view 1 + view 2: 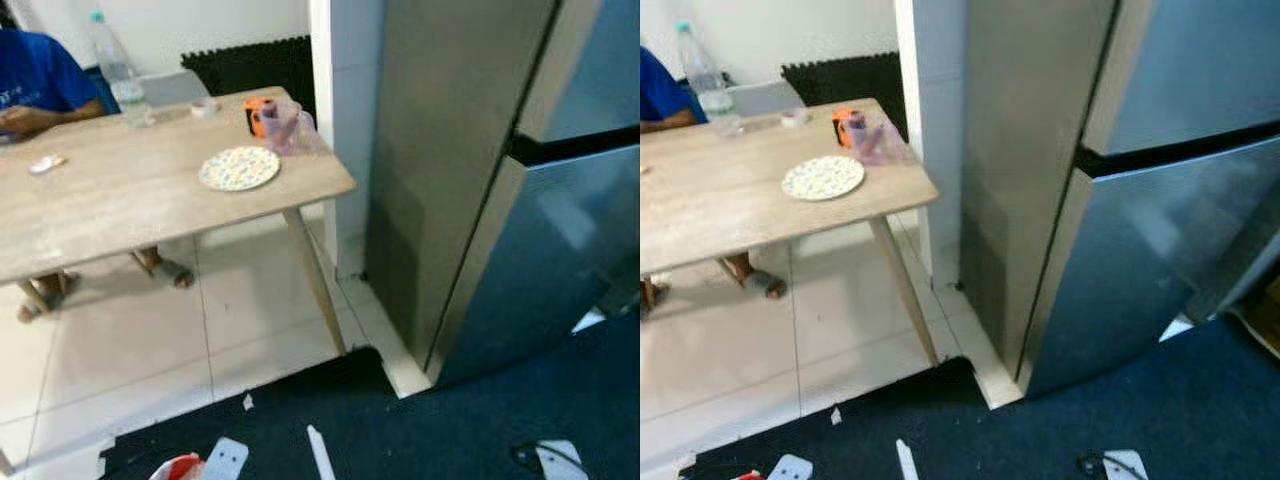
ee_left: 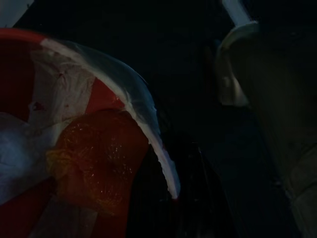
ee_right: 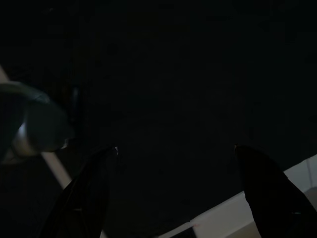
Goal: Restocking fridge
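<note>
A table (image 1: 120, 215) stands left of the fridge (image 1: 480, 200), a plate (image 1: 239, 168) on it.

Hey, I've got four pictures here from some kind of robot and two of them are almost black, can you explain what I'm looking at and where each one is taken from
These come from a walking humanoid robot meant to restock a fridge. The two bright pictures are its head camera's two eyes, looking forward and down. They show a steel fridge with its doors shut, and beside it a wooden table where a person in a blue shirt sits. On the table are a patterned plate, a water bottle, an orange item and a clear plastic bag.

The two dark pictures come from cameras on the robot's wrists, while its arms hang low in shade. The left wrist view shows a red container lined with plastic, with something orange inside. The right wrist view shows the right gripper, its two black fingers apart and holding nothing.
</note>
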### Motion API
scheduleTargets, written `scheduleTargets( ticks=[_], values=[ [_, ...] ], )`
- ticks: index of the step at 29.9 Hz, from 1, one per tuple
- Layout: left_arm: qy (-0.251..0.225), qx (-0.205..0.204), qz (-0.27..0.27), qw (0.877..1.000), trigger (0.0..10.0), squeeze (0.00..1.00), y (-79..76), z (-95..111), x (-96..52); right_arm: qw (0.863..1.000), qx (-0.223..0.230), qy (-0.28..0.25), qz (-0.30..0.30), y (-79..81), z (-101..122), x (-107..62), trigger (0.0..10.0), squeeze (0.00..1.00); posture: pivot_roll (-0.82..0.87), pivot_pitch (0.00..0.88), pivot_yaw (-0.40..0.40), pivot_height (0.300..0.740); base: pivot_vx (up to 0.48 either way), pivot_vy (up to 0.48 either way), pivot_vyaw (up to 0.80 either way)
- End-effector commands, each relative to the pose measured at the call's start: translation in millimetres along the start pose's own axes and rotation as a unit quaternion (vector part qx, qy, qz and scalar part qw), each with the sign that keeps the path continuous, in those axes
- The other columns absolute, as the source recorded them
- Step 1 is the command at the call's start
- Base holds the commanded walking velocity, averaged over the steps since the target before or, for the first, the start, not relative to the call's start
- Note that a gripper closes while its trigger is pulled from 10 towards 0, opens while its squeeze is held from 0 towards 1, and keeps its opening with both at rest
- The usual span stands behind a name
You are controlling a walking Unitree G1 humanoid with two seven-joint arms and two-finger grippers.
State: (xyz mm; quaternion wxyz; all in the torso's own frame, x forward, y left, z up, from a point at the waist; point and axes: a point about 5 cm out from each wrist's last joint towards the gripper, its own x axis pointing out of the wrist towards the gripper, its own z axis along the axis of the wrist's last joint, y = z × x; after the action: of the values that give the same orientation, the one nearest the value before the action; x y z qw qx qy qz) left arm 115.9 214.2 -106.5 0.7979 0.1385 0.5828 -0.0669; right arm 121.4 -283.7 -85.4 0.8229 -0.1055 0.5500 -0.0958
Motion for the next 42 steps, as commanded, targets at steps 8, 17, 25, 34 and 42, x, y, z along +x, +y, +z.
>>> scheduleTargets(
  ticks=[8,17,25,34,42],
  values=[
    [-0.01,0.016,-0.001,1.0,10.0,0.0,0.3,9,0.5,1.0,-0.009,-0.015,0.006,2.6,8,0.7,10.0,0.0,-0.01,0.0,0.027,0.74,0.0,-0.454,0.8],
    [-0.007,0.017,-0.003,1.0,10.0,0.0,0.1,7,0.5,1.0,-0.002,-0.014,0.006,3.6,8,0.8,10.0,0.0,-0.01,0.0,0.027,0.74,0.0,-0.454,0.29],
    [-0.005,0.02,-0.003,1.0,10.0,0.0,-0.2,5,0.3,1.0,-0.002,-0.014,0.007,5.0,8,0.9,10.0,0.0,-0.01,0.0,0.03,0.74,0.0,-0.455,0.0],
    [-0.007,0.02,-0.001,1.0,10.0,0.0,-0.5,6,0.4,1.0,0.006,-0.029,0.011,6.9,15,1.3,10.0,0.0,-0.01,0.0,0.031,0.74,0.0,-0.239,0.0],
    [-0.008,0.016,-0.004,1.0,10.0,0.0,-2.2,6,0.6,0.992,0.007,-0.12,0.045,5.5,67,-0.3,10.0,0.0,-0.01,0.0,0.028,0.74,0.0,0.0,0.0]
  ],
)
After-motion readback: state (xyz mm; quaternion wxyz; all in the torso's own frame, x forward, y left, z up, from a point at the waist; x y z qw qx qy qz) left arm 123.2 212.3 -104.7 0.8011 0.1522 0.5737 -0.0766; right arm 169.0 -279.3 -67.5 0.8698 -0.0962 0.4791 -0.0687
